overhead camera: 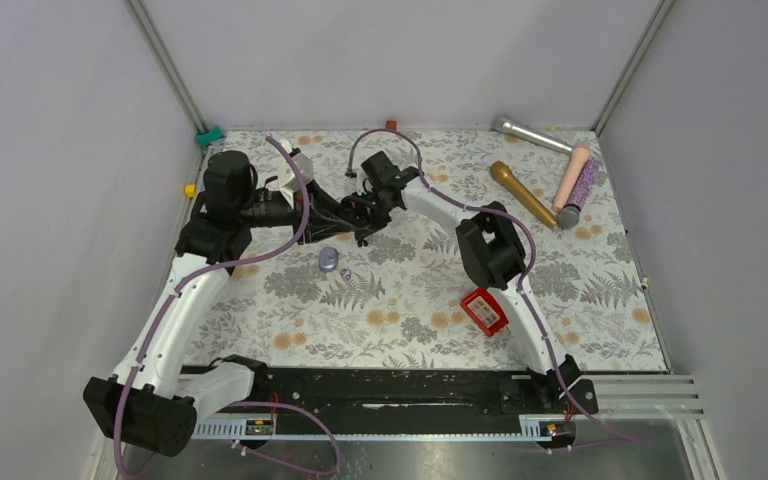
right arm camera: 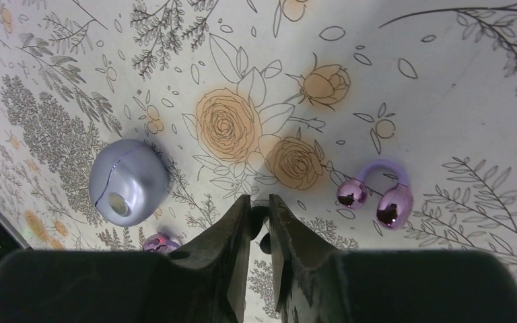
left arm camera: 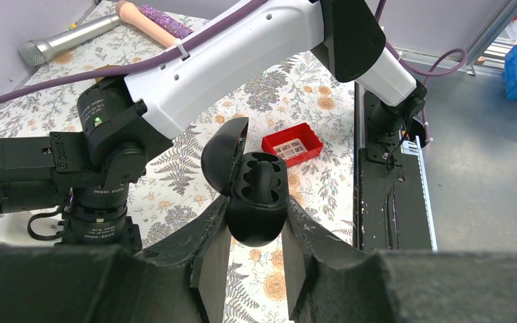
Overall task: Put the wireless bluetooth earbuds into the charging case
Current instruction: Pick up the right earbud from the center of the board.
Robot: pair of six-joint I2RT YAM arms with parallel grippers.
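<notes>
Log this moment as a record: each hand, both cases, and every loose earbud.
left hand: shut on the black case, held above the table
black case lid: open; what is in the wells cannot be told
right hand: nearly shut on what looks like a black earbud at its fingertips
purple case: closed, lying on the floral mat
purple earbud: loose on the mat, apart from the purple case
second purple earbud: beside the purple case, partly hidden
</notes>
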